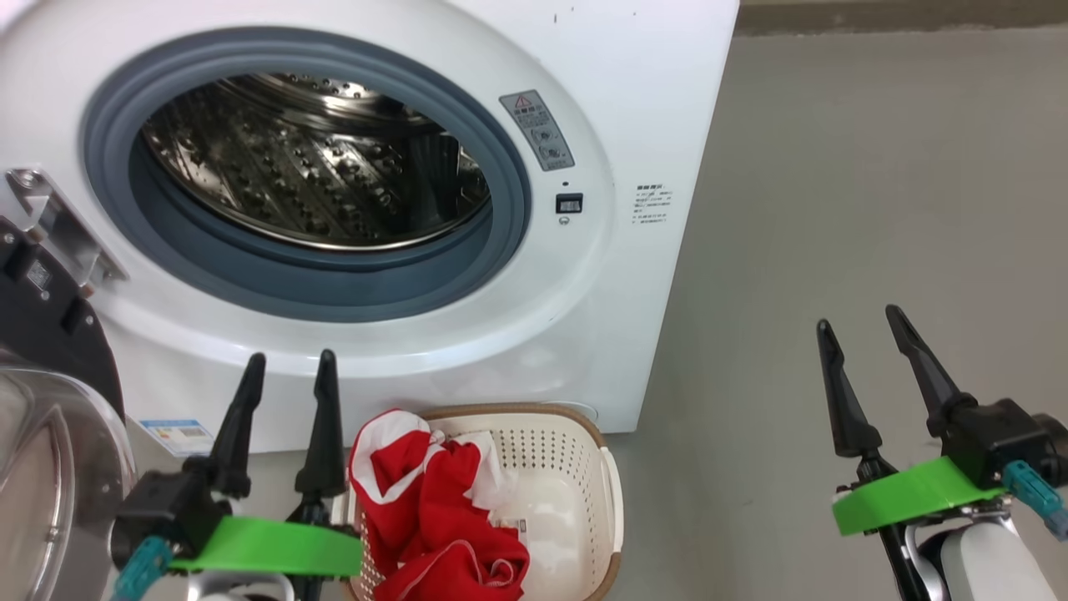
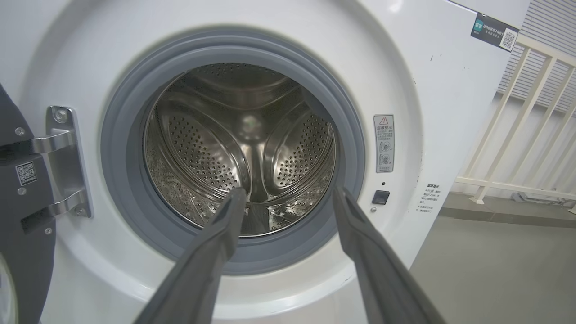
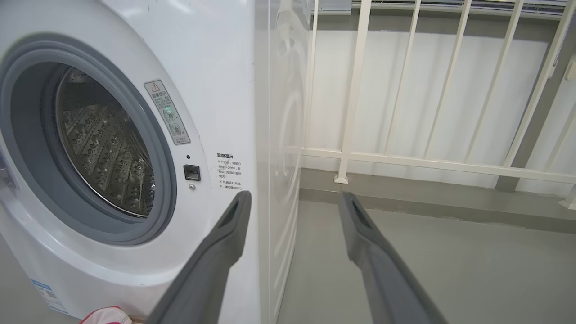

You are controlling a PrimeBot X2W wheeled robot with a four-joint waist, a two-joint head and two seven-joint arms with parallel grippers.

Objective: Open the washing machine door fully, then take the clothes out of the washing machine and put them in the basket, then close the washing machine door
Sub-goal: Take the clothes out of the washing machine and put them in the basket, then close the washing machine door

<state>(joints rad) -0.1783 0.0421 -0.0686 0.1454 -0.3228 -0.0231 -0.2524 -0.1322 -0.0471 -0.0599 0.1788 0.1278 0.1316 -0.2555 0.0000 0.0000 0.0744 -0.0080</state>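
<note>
The white washing machine (image 1: 642,100) fills the upper left, its steel drum (image 1: 317,167) bare of fabric behind the grey ring. Its door (image 1: 50,392) is swung wide at the left edge, black rim and glass bowl showing. Red clothes (image 1: 434,509) with white trim lie heaped in the cream basket (image 1: 584,467) on the floor before the machine. My left gripper (image 1: 288,361) hovers open just left of the basket, empty, and points at the drum (image 2: 243,148) in the left wrist view (image 2: 288,198). My right gripper (image 1: 859,321) hangs open over the floor at right (image 3: 292,200).
Grey floor (image 1: 876,209) spreads right of the machine. A cream railing (image 3: 427,162) runs along a white wall behind the machine's right side. The door hinge (image 2: 63,162) sits left of the opening. A red scrap of cloth (image 3: 105,315) peeks in below.
</note>
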